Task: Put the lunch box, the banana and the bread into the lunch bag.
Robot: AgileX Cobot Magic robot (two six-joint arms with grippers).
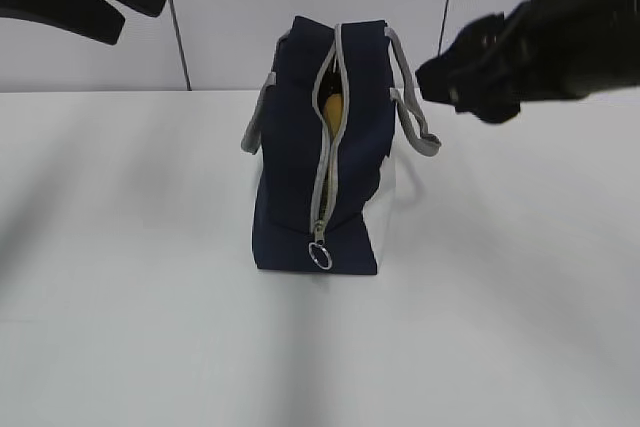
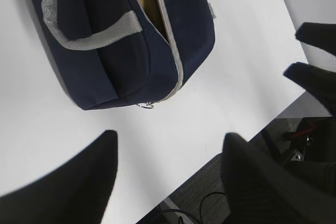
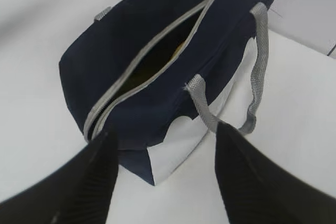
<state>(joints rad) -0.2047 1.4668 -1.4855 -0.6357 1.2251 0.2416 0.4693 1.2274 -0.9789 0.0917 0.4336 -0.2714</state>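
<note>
Standing upright at the counter centre, the lunch bag has its zipper parted, with something yellow, probably the banana, showing inside. Lunch box and bread are not visible; whether they are packed cannot be confirmed. Left gripper at ten o'clock and right gripper at two o'clock hang clear, fingers spread and empty. Judgement: loading appears finished; next move calls for verifying contents.
</note>
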